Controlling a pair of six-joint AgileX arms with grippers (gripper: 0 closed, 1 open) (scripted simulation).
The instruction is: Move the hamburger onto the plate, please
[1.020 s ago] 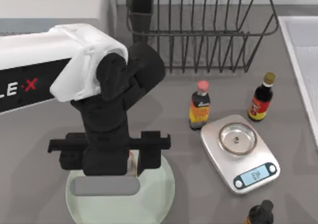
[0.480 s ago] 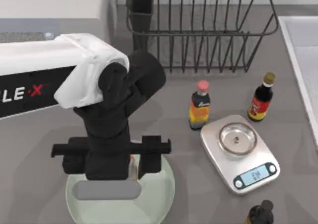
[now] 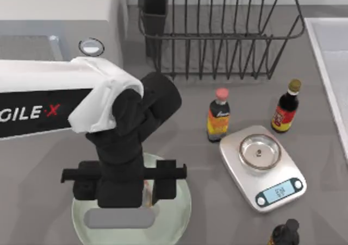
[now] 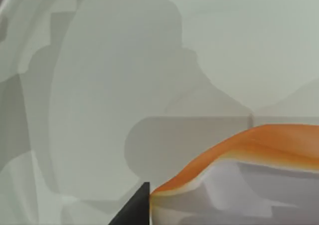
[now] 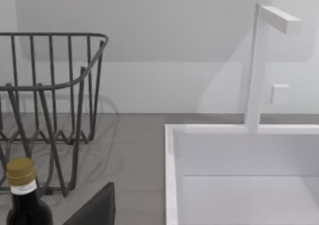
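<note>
Over the plate (image 3: 182,201), at the near left of the table, the left gripper (image 3: 145,186) is held low with the hamburger (image 3: 144,188) between its fingers; a narrow sliver of bun is seen in the top view between the black finger blocks. From the left wrist view the hamburger (image 4: 249,150) is seen close up, its orange crust and pale layer just above the mint-green surface of the plate (image 4: 149,60), on which the gripper's shadow is cast. Whether it is touching the plate cannot be told. The jaws are closed to the width of the bun.

The hamburger is judged to be light, soft and easily squashed, with a smooth crust; it is best taken by its sides across the widest part, with gentle pressure.

Compared with a second ago, the left arm has been drawn toward the near edge of the table, so that the gripper now sits further over the plate, and a round fitting (image 3: 91,46) at the far left has been uncovered.

The right gripper (image 5: 94,210) is parked near a dark sauce bottle (image 5: 22,195), a wire dish rack (image 5: 50,100) and a white sink (image 5: 239,175); its opening cannot be told.
</note>
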